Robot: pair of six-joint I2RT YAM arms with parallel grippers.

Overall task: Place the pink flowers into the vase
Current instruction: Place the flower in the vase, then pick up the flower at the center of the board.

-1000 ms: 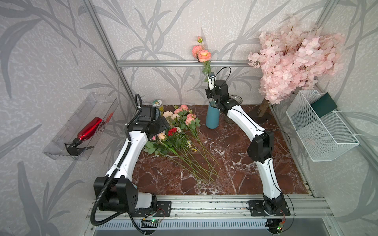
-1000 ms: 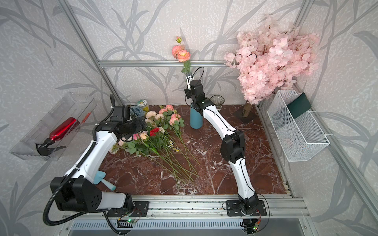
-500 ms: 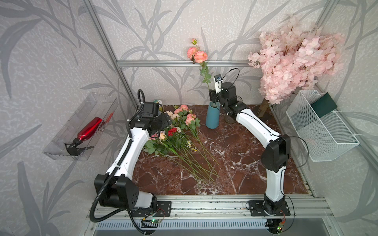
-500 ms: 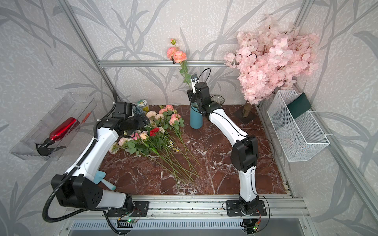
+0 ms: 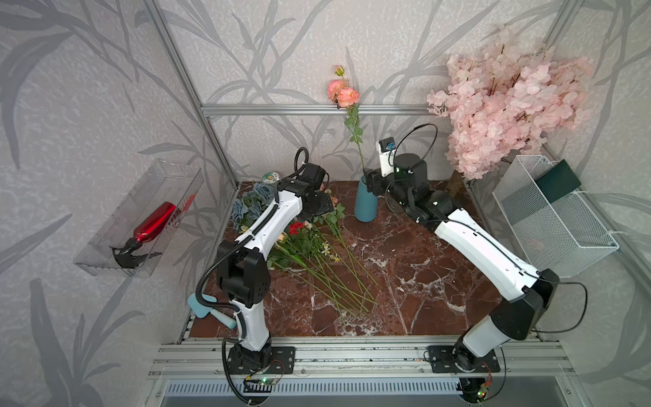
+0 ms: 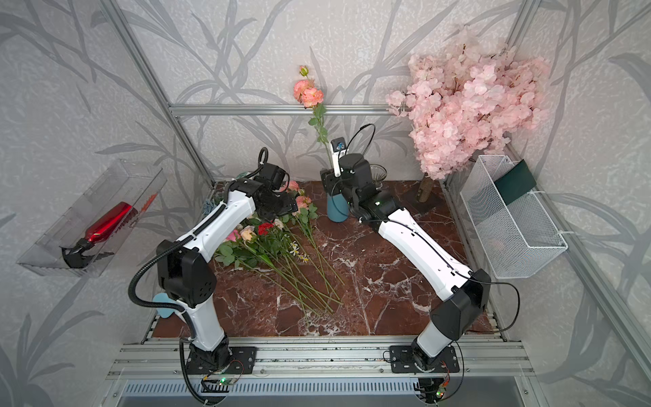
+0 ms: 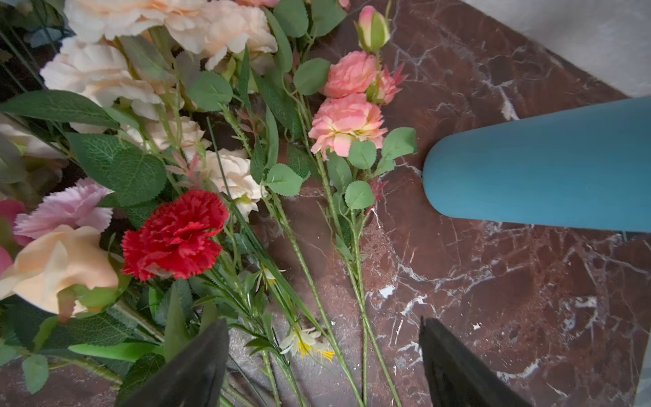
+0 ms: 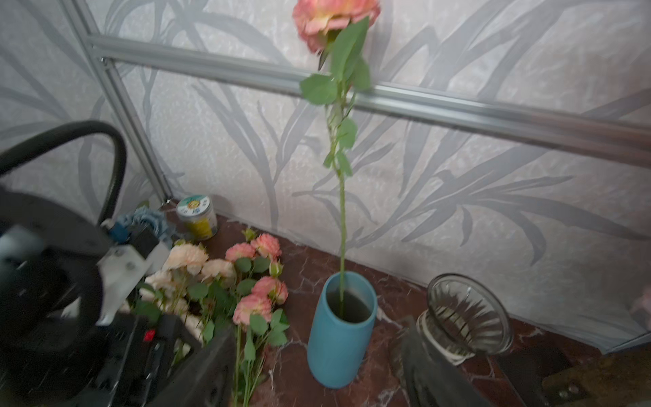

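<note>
A blue vase (image 5: 365,200) (image 6: 337,208) (image 8: 340,327) stands at the back of the marble table. One spray of pink flowers (image 5: 342,93) (image 6: 308,93) (image 8: 334,17) stands in it, its long stem down the vase mouth, held by nothing. My right gripper (image 5: 370,180) (image 8: 315,352) is open just in front of the vase, touching nothing. More pink flowers (image 7: 347,123) (image 8: 262,296) lie on the table beside the vase (image 7: 546,165). My left gripper (image 5: 317,208) (image 7: 321,338) hovers open over their green stems, with nothing between its fingers.
The pile also holds a red carnation (image 7: 176,236), cream roses (image 7: 105,70) and blue blooms (image 5: 252,204). A glass bowl (image 8: 468,313) sits right of the vase, a tin (image 8: 197,218) at the back. A pink blossom tree (image 5: 503,95) and wire basket (image 5: 553,218) stand right.
My right gripper has opened, let go of the spray's stem and drawn back and up from the vase. The spray now stands free. My left arm has swung toward the vase over the pile.
</note>
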